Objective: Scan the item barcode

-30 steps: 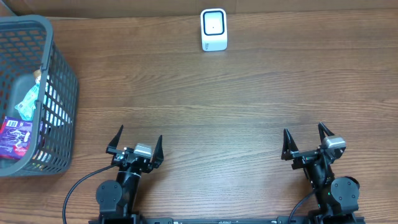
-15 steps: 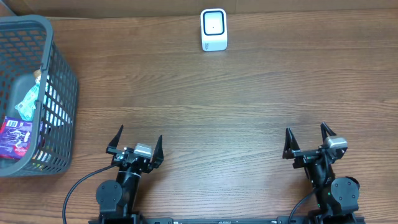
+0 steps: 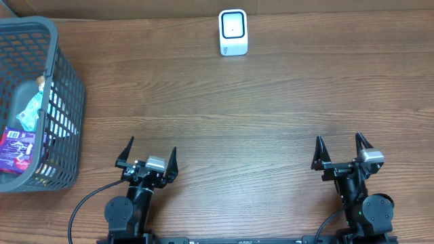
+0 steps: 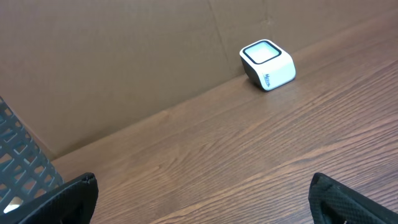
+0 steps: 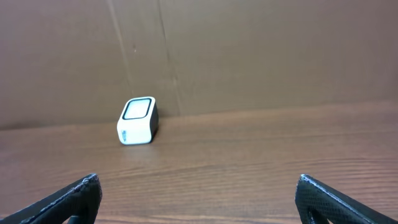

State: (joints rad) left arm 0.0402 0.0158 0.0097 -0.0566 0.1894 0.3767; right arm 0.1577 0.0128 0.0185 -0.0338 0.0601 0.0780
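Over at the far edge of the brown wooden bench [image 3: 271, 102], a small white cube-shaped scanner [image 3: 233, 32] sits; left and right jaws both gape wide, gripping nothing.

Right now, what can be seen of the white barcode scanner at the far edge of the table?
The barcode scanner is a small white box with rounded corners, plastic by its look. Its tilted face carries a dark-rimmed pale window; the left wrist view shows small lettering on one side, too small to read. It stands upright on the wooden table, just in front of the cardboard wall. Only the table visibly touches it.
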